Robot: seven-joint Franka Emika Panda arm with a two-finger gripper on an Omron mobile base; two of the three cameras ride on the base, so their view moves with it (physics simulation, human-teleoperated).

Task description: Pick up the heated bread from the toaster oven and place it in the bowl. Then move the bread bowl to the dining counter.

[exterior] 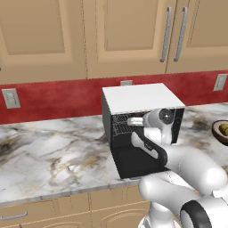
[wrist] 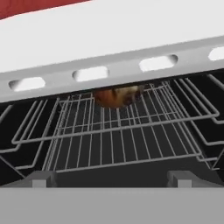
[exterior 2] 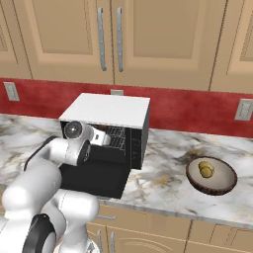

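Note:
The toaster oven (exterior: 138,98) stands on the marble counter with its black door (exterior: 138,162) dropped open. In the hand view the heated bread (wrist: 116,96) lies at the back of the wire rack (wrist: 118,135), its top hidden behind the oven's white front lip. My gripper (wrist: 111,180) is open at the oven's mouth, level with the rack's front edge and well short of the bread, with nothing between its fingertips (wrist: 39,178). The dark-brown bowl (exterior 2: 217,185) sits on the counter right of the oven, with small yellow lumps inside. The dining counter is out of view.
The red backsplash and tan wall cabinets (exterior: 124,35) rise behind the oven. Bare marble counter (exterior: 49,151) stretches to the oven's left. The open door (exterior 2: 94,180) juts toward the counter's front edge, and my arm (exterior 2: 64,148) reaches over it.

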